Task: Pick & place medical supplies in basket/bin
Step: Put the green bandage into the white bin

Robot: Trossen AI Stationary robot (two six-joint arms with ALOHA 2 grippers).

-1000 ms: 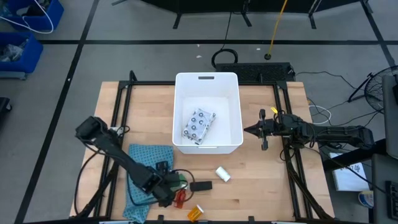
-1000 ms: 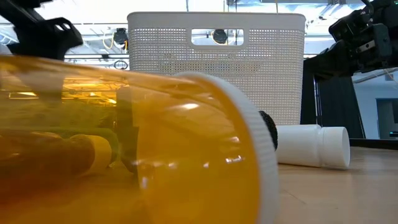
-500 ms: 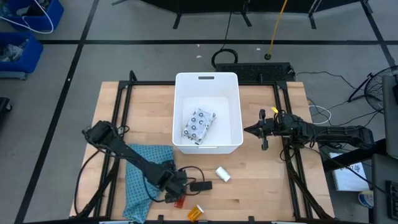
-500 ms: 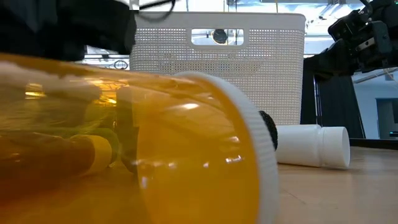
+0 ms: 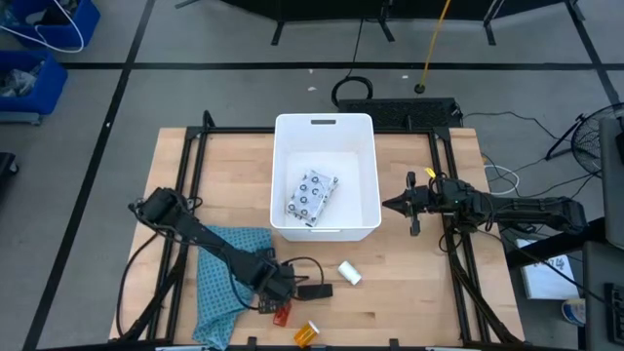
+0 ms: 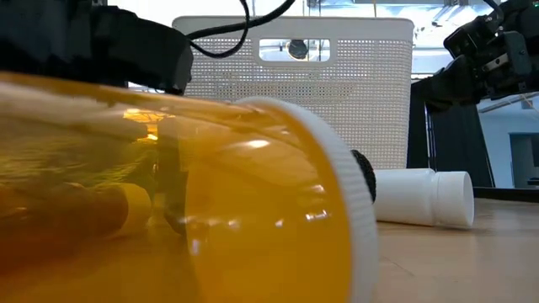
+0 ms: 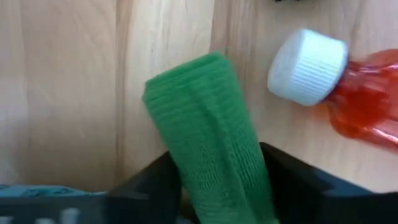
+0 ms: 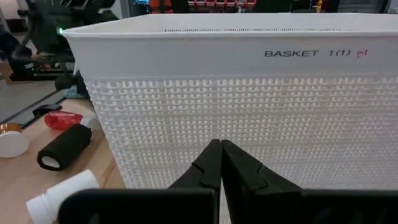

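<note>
Gripping the green block (image 7: pixel 211 143) between its dark fingers, our left pincer (image 5: pixel 276 289) sits low over the tabletop (image 5: pixel 409 292) near the front edge, just beside the red bottle (image 7: pixel 348 93) and the teal cloth (image 5: pixel 219 273). We hold our right pincer (image 8: pixel 221 163) closed and empty beside the white basket (image 5: pixel 324 127), which stands at the middle of the wooden tabletop with the dotted packet (image 5: pixel 312 195) inside. An orange bottle (image 6: pixel 168 194), a black block (image 8: pixel 65 146) and a white cylinder (image 6: pixel 425 198) lie near the front edge. Grey floor and cables surround us.
</note>
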